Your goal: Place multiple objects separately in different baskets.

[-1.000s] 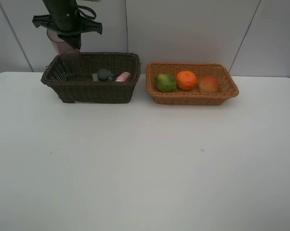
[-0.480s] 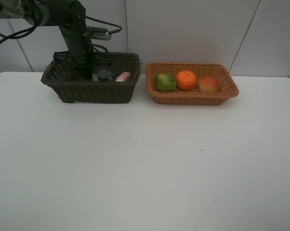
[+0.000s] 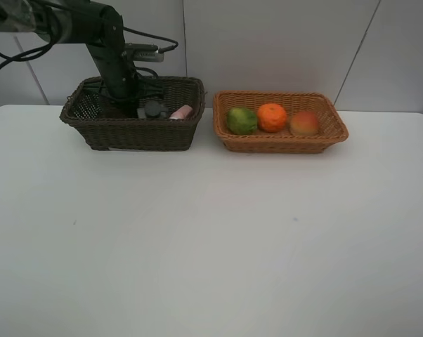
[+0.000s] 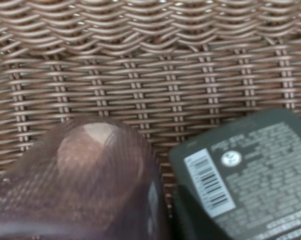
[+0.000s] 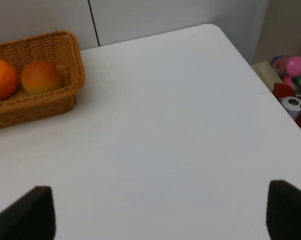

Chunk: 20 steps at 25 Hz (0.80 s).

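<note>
Down inside the dark brown basket (image 3: 131,126) goes the left arm (image 3: 113,56), and whether its gripper grips the pink cup (image 4: 85,185) can't be told; the cup lies on the weave right beside the dark bottle (image 4: 245,180). Next door, the tan basket (image 3: 280,140) holds the green fruit (image 3: 241,120), orange (image 3: 271,117) and red-orange fruit (image 3: 304,123). Over the white table (image 5: 165,130), the right gripper (image 5: 158,212) hangs with its fingers spread wide, empty.

White table (image 3: 211,239) against pale paneled wall (image 3: 282,42).
</note>
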Available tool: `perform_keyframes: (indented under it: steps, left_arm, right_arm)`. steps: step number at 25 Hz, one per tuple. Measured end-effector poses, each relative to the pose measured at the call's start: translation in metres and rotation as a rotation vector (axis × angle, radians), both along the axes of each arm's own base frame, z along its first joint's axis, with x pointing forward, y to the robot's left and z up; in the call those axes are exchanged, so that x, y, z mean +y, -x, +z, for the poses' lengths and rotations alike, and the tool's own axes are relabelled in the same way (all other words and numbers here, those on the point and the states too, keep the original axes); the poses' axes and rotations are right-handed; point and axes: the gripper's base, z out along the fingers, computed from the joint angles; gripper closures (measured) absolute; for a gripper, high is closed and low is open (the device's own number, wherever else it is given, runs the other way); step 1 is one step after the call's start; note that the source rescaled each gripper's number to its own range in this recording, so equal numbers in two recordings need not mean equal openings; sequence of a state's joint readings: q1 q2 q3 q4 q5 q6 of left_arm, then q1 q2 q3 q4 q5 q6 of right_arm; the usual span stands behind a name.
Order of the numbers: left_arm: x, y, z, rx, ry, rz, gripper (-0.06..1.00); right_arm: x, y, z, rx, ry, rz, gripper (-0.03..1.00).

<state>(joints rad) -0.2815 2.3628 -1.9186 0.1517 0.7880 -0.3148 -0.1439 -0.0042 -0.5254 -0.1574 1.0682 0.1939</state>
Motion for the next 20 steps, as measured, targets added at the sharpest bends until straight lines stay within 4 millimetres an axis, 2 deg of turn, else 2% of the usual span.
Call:
perform_keyframes:
  steps: [2, 3, 4, 6, 7, 10, 14, 15, 20]
  left_arm:
    - [0.0, 0.0, 0.0, 0.004, -0.001, -0.008, 0.58]
    - [0.0, 0.0, 0.0, 0.005, -0.002, -0.008, 0.4]
    - [0.0, 0.001, 0.0, 0.008, -0.005, -0.008, 0.28]
    - [0.002, 0.001, 0.0, 0.011, -0.015, -0.009, 0.07]
    - [0.002, 0.001, 0.001, 0.012, -0.007, -0.005, 0.01]
    - [-0.001, 0.004, 0.014, 0.006, 0.018, -0.001, -0.05]
    - [-0.001, 0.011, 0.051, -0.034, 0.031, -0.001, -0.05]
    - [-0.001, 0.011, 0.051, -0.034, 0.031, -0.001, -0.05]
    - [-0.004, 0.032, 0.106, -0.069, 0.033, -0.014, -0.05]
  right_arm:
    - [0.0, 0.0, 0.0, 0.0, 0.0, 0.0, 0.11]
    - [0.0, 0.0, 0.0, 0.0, 0.0, 0.0, 0.11]
    - [0.0, 0.0, 0.0, 0.0, 0.0, 0.0, 0.11]
    - [0.0, 0.0, 0.0, 0.0, 0.0, 0.0, 0.11]
    - [0.0, 0.0, 0.0, 0.0, 0.0, 0.0, 0.11]
    - [0.0, 0.0, 0.0, 0.0, 0.0, 0.0, 0.11]
    - [0.0, 0.0, 0.0, 0.0, 0.0, 0.0, 0.11]
    - [0.0, 0.0, 0.0, 0.0, 0.0, 0.0, 0.11]
    - [0.0, 0.0, 0.0, 0.0, 0.0, 0.0, 0.11]
